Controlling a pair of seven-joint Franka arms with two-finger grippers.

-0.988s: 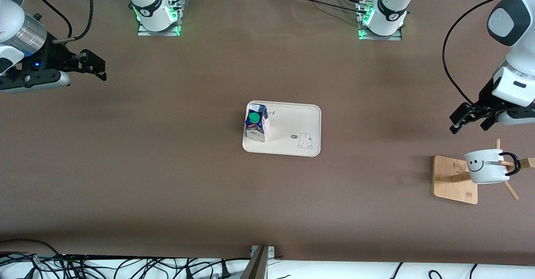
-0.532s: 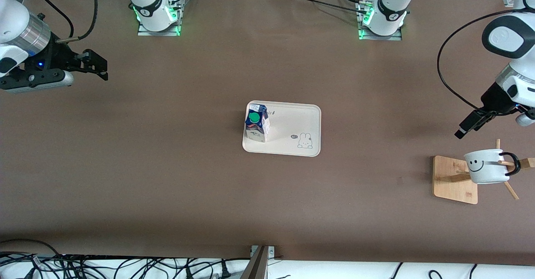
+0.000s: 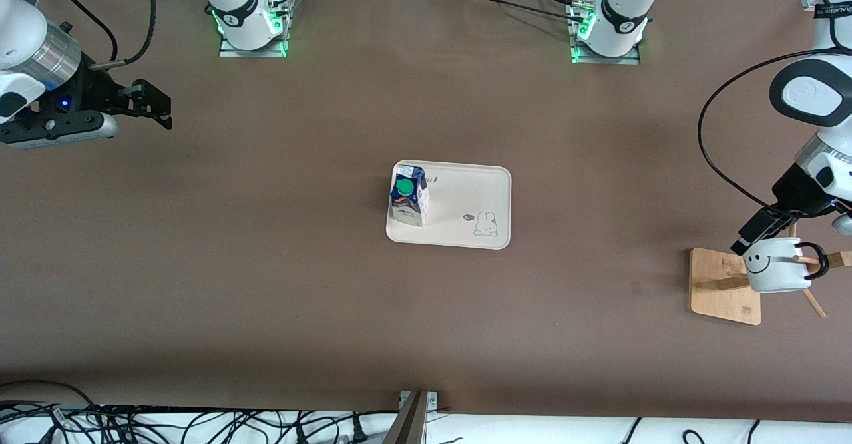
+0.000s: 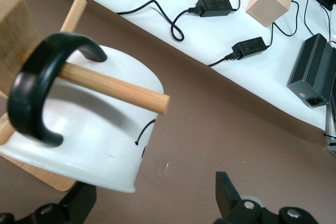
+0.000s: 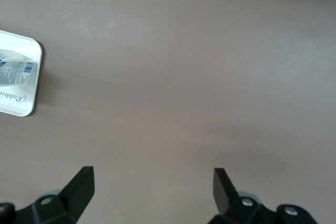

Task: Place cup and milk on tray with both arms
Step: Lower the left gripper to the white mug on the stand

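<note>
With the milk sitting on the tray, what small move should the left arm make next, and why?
Probably ease the open left claw around the cup's wall, then close. The cup hangs by its handle on a peg of the wooden rack, off the tray, where the milk already stands. The right claw waits open over bare table.

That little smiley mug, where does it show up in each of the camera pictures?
Front view: the cup hangs by its handle on the wooden rack at the left arm's end of the table, the left gripper just above it.
Left wrist view: the cup fills the left half of the picture, close up.
Right wrist view: not in it.
Shared landmark: the rack's peg through the handle.
</note>
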